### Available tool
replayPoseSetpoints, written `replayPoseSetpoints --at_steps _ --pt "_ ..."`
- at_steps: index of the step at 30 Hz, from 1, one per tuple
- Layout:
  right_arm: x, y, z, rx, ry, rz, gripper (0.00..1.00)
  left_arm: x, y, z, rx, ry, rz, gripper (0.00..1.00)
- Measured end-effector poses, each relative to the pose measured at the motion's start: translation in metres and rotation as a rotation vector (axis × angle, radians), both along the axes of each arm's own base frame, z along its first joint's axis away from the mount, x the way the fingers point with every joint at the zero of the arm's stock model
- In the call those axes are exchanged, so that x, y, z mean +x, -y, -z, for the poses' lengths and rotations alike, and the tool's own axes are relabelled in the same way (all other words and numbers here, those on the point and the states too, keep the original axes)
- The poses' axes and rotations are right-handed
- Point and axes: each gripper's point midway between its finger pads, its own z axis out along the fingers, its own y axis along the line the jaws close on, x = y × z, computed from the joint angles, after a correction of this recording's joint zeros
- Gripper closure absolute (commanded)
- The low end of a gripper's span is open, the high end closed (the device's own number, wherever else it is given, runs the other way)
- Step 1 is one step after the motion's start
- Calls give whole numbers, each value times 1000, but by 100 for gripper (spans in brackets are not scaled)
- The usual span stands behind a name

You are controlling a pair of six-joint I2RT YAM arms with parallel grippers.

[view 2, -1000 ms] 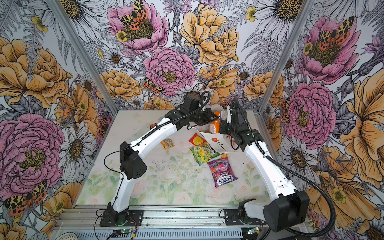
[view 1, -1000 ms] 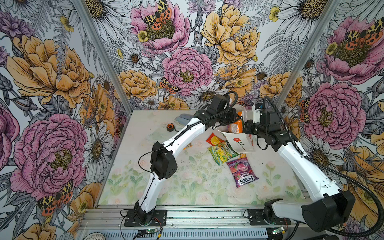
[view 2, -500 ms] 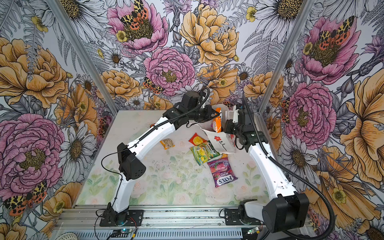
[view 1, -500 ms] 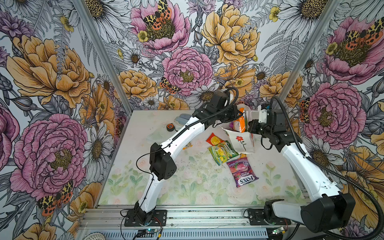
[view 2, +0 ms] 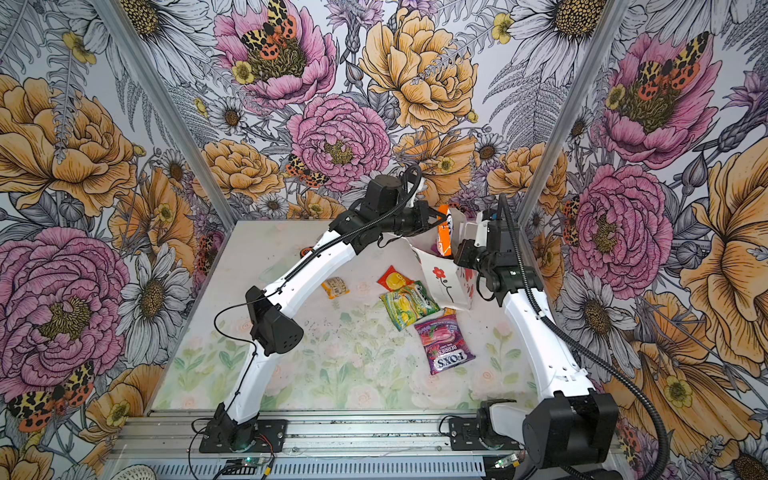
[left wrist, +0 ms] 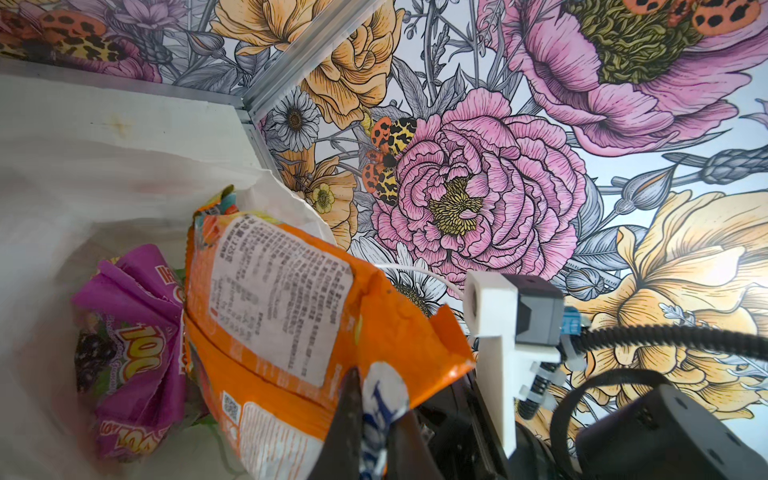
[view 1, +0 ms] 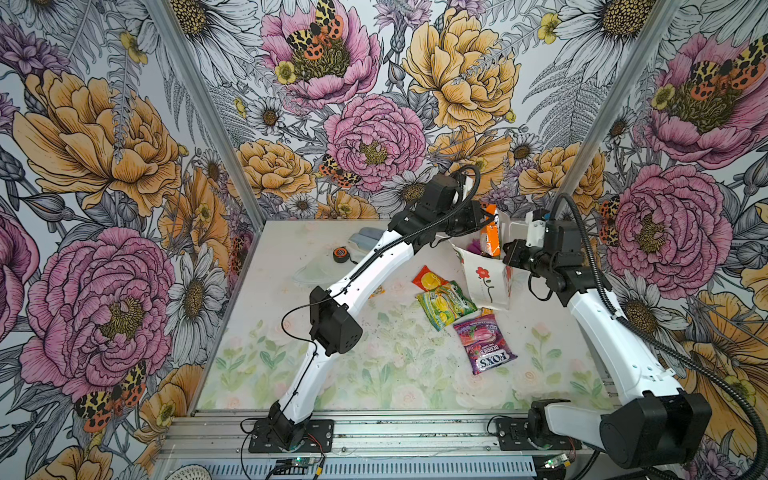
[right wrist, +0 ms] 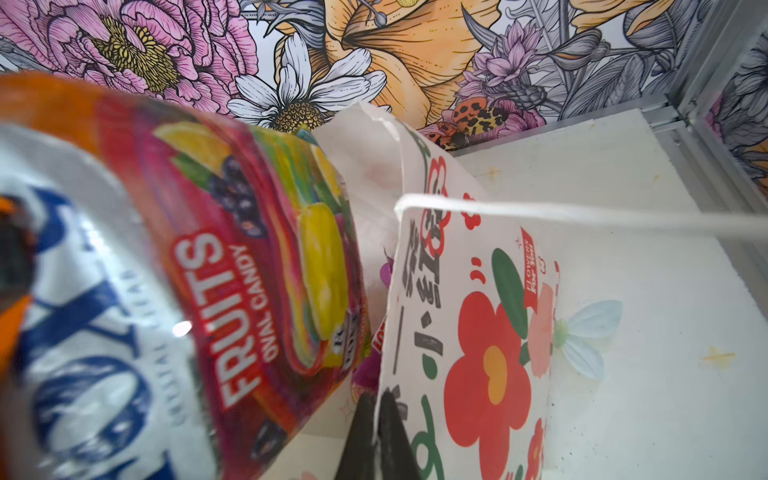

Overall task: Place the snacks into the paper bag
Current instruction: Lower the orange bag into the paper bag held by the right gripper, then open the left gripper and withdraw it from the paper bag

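Above the paper bag (view 1: pixel 484 286): left gripper (left wrist: pixel 374 415) clenched on orange packet (left wrist: pixel 282 299), half inside.
Right gripper (right wrist: pixel 376 415): pinching paper bag's edge.
Table (view 1: pixel 374 374): purple Fox's packet (view 1: pixel 484 347) lies nearby.

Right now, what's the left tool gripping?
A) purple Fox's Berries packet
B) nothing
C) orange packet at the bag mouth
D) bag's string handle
C: in the left wrist view the left tool is shut on one end of the orange packet, whose other end sits partly inside the mouth of the paper bag.
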Motion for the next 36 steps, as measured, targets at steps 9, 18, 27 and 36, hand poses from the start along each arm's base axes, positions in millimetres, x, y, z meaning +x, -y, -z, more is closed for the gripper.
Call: replayPoseSetpoints --at_steps 9,18,27,36 --pt "0 -8 0 21 6 -32 100 16 15 65 58 -89 26 100" --pt "-3 -28 -1 20 11 -90 100 25 1 86 112 -141 8 100" --pt "-7 -45 0 14 14 -137 100 33 -20 113 244 -136 -61 81" --pt "-5 -44 0 -9 19 -126 100 29 -52 93 383 -38 -164 47"
